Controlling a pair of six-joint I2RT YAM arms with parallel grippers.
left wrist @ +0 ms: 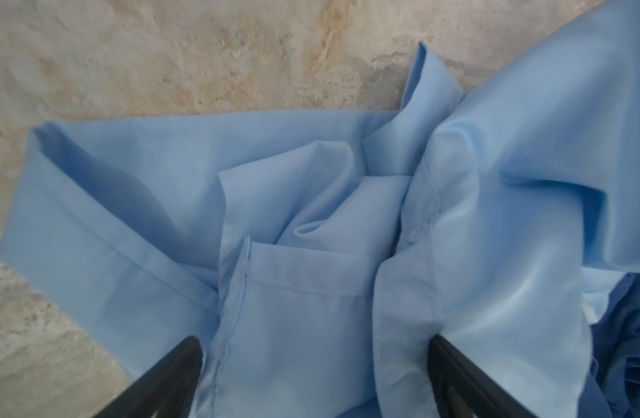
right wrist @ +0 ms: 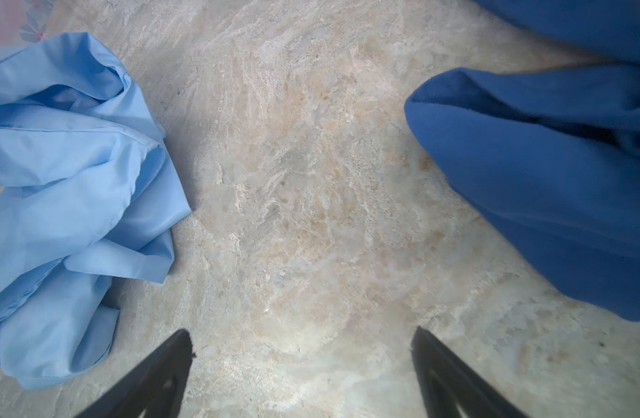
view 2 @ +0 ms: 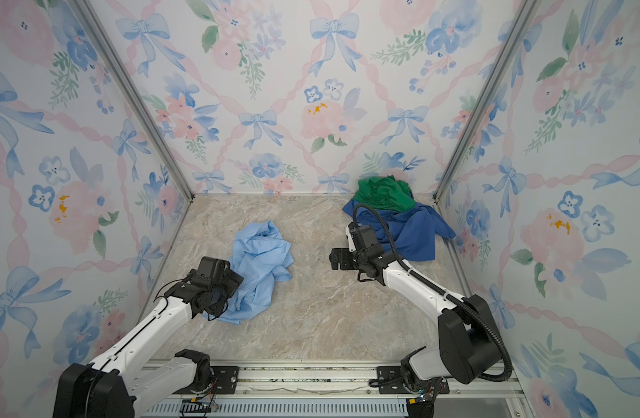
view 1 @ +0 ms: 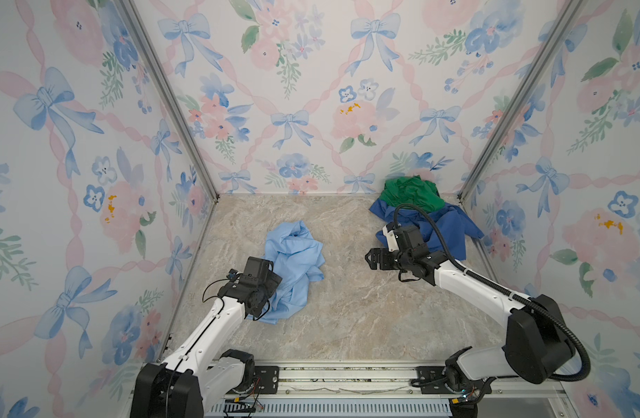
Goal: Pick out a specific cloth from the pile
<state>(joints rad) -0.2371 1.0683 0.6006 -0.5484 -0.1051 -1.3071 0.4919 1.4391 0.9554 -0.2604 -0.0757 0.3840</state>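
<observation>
In a top view the cloth (view 1: 293, 264) lay crumpled left of centre on the worktop (view 1: 365, 311), well apart from the pile (view 1: 412, 193) in the far right corner. In the left wrist view the left tool (left wrist: 314, 342) stood spread, released above it (set-down seemingly done; lifting clear without snagging would come next). In the right wrist view the right tool (right wrist: 301, 333) stood spread, empty.

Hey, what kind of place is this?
Likely a robot test booth, not a home: two robot arms mounted on a metal rail, floral wallpaper panels framed in aluminium, closing in a marble-look tabletop.
</observation>
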